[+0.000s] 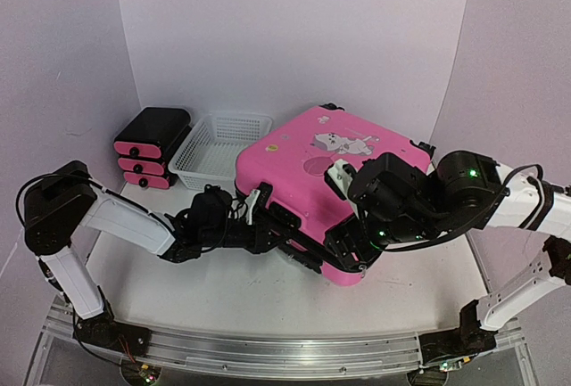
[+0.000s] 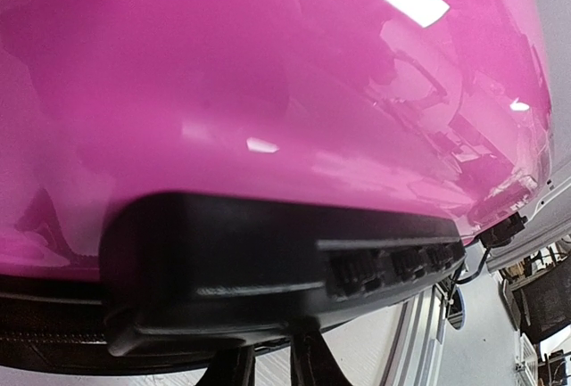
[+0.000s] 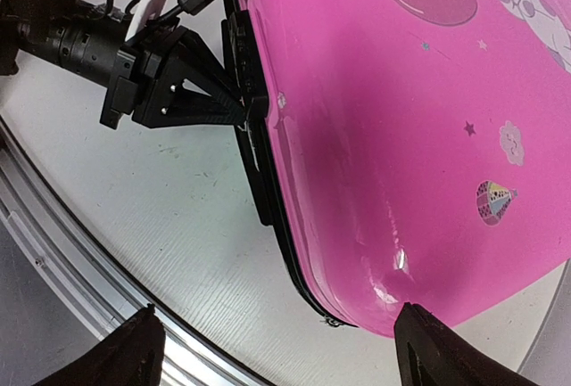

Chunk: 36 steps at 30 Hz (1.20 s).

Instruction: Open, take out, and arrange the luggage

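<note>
The pink luggage [image 1: 321, 181] lies flat and closed in the middle of the table, stickers up. Its glossy shell [image 2: 268, 92] fills the left wrist view above a black side handle [image 2: 268, 261]. My left gripper [image 1: 266, 215] reaches in from the left to the luggage's near-left side. There its fingers [image 3: 201, 105] draw together at the black side handle, nearly closed. My right gripper [image 1: 355, 248] hovers over the luggage's near corner [image 3: 419, 288], wide open with nothing between its fingertips [image 3: 428, 346].
A black drawer unit with pink fronts [image 1: 152, 145] stands at the back left, with a white mesh basket [image 1: 221, 150] beside it, touching the luggage's far-left corner. A metal rail [image 1: 268, 350] runs along the table's near edge. White walls close in the back and sides.
</note>
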Available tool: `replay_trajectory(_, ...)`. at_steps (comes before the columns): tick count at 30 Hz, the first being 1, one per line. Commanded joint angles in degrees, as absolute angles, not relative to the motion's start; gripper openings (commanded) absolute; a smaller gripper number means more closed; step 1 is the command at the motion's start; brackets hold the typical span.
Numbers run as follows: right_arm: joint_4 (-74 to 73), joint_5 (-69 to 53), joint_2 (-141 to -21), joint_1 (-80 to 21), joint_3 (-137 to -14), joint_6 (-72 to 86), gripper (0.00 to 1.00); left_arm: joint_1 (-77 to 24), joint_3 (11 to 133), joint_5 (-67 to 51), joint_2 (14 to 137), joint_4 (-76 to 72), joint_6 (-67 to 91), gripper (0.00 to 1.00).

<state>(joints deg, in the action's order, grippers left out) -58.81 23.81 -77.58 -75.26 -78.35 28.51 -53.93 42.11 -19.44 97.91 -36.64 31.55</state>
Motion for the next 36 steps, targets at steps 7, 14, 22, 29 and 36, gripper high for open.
replay_trajectory(7, -57.0, 24.3, -76.5, -75.4, -79.0, 28.8, 0.91, -54.7, 45.3, -18.1, 100.1, -41.3, 34.4, 0.17)
replay_trajectory(14, -57.1, 23.7, -77.9, -75.4, -79.3, 28.7, 0.91, -55.1, 43.2, -10.8, 98.5, -39.9, 34.1, 0.0)
replay_trajectory(22, -55.6, 14.0, -84.7, -77.9, -82.2, 13.1, 0.8, -55.1, 43.3, -6.4, 94.6, -30.3, 28.5, 0.0)
replay_trajectory(29, -34.6, 16.5, -89.4, -78.0, -73.0, -2.7, 0.59, -55.0, 44.3, -4.5, 91.1, -22.9, 23.7, 0.0)
replay_trajectory(36, -18.2, 22.4, -92.4, -76.4, -66.9, -4.7, 0.53, -52.6, 43.7, 4.9, 86.9, -15.9, 16.3, 0.0)
